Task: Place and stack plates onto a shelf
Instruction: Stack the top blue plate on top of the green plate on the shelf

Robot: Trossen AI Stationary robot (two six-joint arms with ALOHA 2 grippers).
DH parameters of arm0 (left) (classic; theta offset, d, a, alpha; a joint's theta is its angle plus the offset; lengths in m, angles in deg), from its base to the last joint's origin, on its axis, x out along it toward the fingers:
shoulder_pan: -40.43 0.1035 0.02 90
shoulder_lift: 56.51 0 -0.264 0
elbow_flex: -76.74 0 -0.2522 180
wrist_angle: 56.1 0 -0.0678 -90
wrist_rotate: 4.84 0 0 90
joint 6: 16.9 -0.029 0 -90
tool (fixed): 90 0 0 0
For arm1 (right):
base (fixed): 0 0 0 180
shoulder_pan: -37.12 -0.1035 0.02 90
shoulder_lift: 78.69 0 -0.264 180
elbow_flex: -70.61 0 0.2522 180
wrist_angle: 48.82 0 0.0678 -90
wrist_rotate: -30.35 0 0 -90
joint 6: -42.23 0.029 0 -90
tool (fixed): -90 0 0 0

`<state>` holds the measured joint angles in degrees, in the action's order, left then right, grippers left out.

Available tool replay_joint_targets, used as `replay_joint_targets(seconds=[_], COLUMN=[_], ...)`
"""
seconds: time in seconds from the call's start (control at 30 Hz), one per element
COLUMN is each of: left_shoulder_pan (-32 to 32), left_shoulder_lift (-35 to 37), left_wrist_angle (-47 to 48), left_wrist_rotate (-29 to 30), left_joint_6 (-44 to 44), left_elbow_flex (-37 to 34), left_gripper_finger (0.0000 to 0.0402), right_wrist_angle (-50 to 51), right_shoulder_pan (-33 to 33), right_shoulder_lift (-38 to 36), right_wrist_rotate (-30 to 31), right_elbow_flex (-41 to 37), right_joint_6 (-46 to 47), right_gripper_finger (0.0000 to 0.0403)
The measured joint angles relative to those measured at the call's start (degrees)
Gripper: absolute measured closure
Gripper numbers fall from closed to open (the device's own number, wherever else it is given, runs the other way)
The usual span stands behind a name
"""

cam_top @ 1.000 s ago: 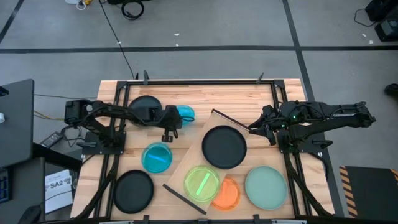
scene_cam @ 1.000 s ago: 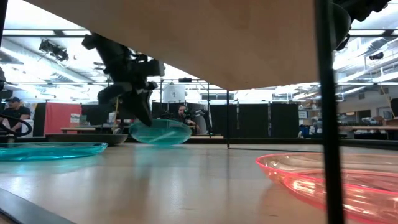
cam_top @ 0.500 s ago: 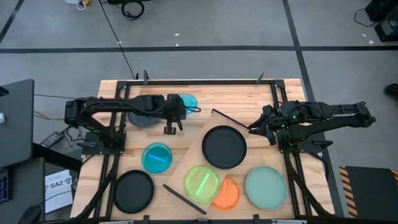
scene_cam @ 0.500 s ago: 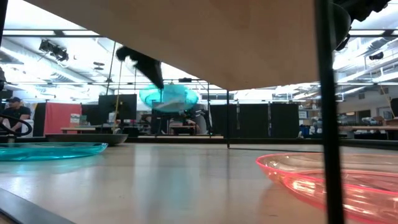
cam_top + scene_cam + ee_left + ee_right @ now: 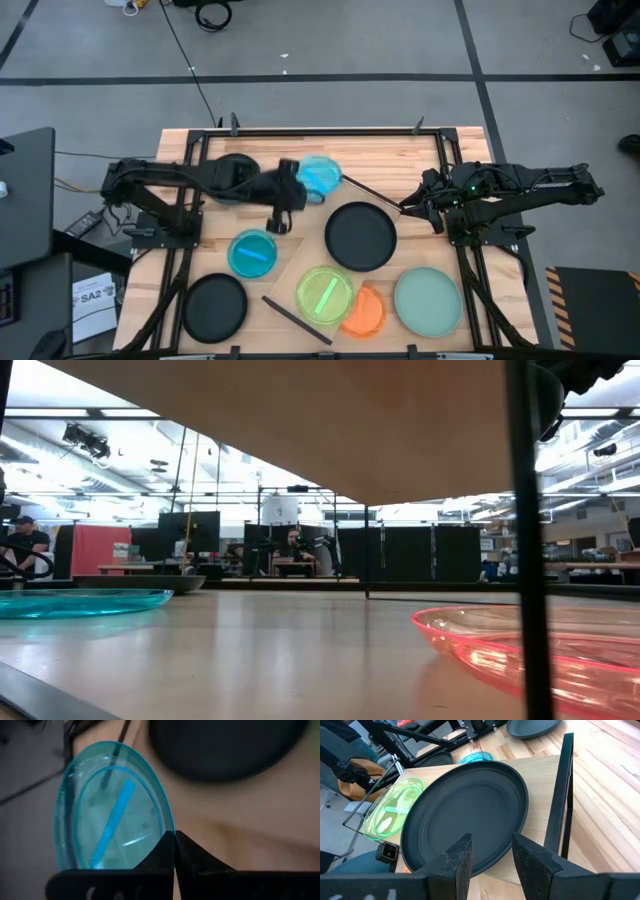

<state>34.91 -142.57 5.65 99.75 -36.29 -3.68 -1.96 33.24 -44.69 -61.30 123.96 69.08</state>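
The left hand (image 5: 296,186) is pinching the rim of a blue plate (image 5: 320,174), carried tilted above the back of the worktop (image 5: 380,155), just beside the shelf's (image 5: 300,262) far corner. In the left wrist view the fingers (image 5: 192,857) are pressed together on the edge of this plate (image 5: 112,815), which is only tilted.

The right hand (image 5: 408,207) waits at the shelf's far right end, beside the dark end strip (image 5: 372,191), with its fingers (image 5: 457,857) spread apart. Just ahead of it lies a black plate (image 5: 360,236) on the shelf, and a green plate (image 5: 324,294) lies on the shelf nearer the front.

Off the shelf, on the worktop: an orange plate (image 5: 368,312) partly tucked under the green one, a mint plate (image 5: 428,300) at front right, a second blue plate (image 5: 252,253) left of the shelf, a black plate at front left (image 5: 214,306), and another black plate at back left (image 5: 226,172), mostly hidden under the left arm.

The worktop is light planked wood in a dark frame, standing on a grey floor with dark lines. In the low view the shelf's underside (image 5: 330,420) fills the top, with the orange plate (image 5: 540,650) close by and a person (image 5: 20,540) seated in the room behind.
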Motion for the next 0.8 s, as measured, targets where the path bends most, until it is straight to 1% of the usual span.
replay_joint_targets(seconds=[0.2, 0.43, 0.6, 0.8], left_shoulder_pan=[-11.33, -23.19, -28.50, -31.32], left_shoulder_lift=[-0.21, -3.01, -6.51, -10.02], left_wrist_angle=[-2.73, -7.84, -11.98, -14.40], left_wrist_rotate=[0.00, 0.13, 0.20, 0.38], left_joint_6=[2.75, 5.27, 5.26, 5.25], left_elbow_flex=[0.23, 0.23, 0.21, 0.21], left_gripper_finger=[0.0399, 0.0399, 0.0399, 0.0398], right_wrist_angle=[0.01, 0.01, -0.10, -0.43], right_shoulder_pan=[0.00, 0.00, 0.00, 0.00], right_shoulder_lift=[0.00, 0.00, 0.01, 0.00], right_wrist_rotate=[0.00, 0.00, 0.00, 0.00], right_elbow_flex=[0.00, 0.00, 0.02, 0.02], right_joint_6=[0.00, 0.00, 0.00, 0.00], right_gripper_finger=[0.0258, 0.0258, 0.0258, 0.0258])
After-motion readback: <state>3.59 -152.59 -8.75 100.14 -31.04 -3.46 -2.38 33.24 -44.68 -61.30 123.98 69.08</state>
